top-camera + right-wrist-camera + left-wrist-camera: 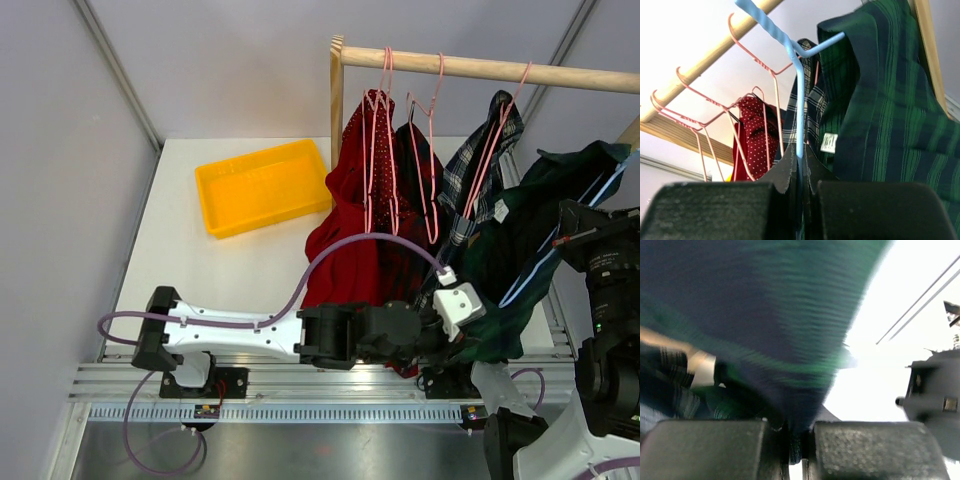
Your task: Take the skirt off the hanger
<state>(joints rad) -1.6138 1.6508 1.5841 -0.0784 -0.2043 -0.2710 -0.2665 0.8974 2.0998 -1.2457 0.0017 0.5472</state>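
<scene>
Left gripper (799, 442) pinches the green-plaid skirt (765, 315) at right edge of the tabletop (220, 280). Right gripper (801, 200) clamps its thin blue hanger (800, 115).

Matt woven cloth skirt (880, 140); smooth hanger (800, 110) (prob plastic)

Yellow tray (262, 185) on the table (190, 270), near red garments (345, 230) hanging from wooden rail (490, 70)
</scene>
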